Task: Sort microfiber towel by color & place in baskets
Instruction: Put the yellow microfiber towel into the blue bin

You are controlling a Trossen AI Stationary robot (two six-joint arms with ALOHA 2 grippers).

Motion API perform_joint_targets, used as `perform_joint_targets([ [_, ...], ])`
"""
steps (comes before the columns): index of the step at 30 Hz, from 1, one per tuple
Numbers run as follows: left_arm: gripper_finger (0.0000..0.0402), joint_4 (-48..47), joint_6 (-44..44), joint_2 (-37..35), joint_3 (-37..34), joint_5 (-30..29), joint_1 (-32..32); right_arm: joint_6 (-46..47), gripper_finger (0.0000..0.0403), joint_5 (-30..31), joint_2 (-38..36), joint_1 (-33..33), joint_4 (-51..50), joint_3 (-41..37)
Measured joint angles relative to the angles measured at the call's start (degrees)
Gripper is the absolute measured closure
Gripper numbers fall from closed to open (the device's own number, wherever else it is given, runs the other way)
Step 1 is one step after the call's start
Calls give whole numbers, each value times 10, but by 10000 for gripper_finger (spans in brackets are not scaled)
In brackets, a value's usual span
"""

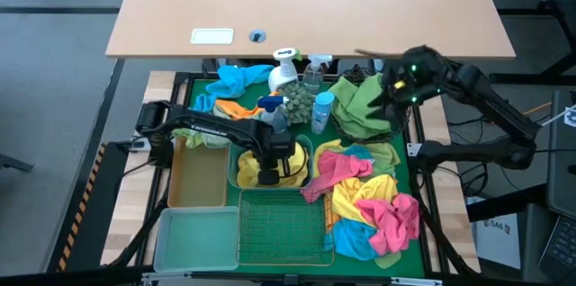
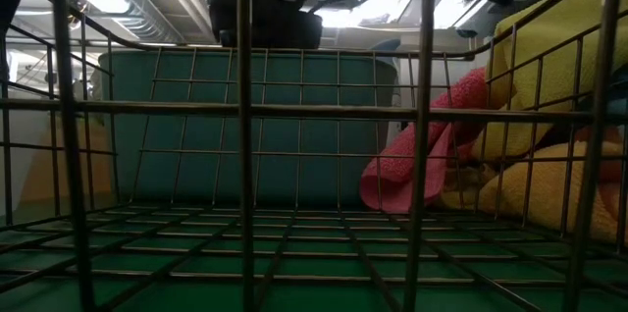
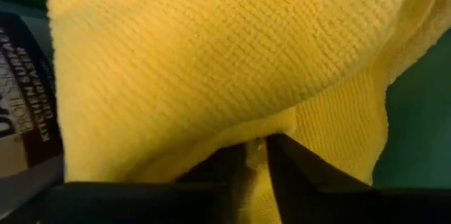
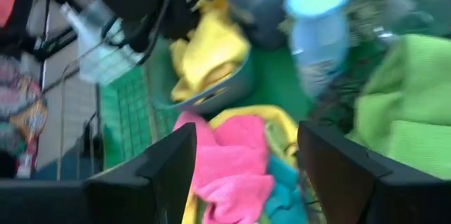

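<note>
Left gripper (image 1: 269,175) hangs over the teal plastic tub (image 1: 305,156), its fingers seemingly narrow around a yellow towel (image 3: 211,69). Spray bottles (image 1: 286,70) crowd behind; pink towels (image 1: 342,171) pile alongside. Right gripper (image 4: 246,160) hovers wide over green towels (image 1: 360,106).

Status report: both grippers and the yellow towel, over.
Left gripper over the teal tub, fingers pinching the yellow towel. Right gripper open, empty, above the green towel. Spray bottles crowd behind the tub.
</note>
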Motion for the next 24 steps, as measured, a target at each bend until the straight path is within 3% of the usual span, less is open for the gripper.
perform_joint_targets([
  [6, 286, -9, -2, -12, 2, 10, 0, 48, 155, 94, 2, 146, 8, 0],
  [16, 284, -96, -17, -14, 101, 11, 0, 154, 155, 211, 15, 351, 3, 0],
  [24, 284, -109, -17, -14, 169, 11, -2, 224, 155, 286, 40, 482, -38, 0],
])
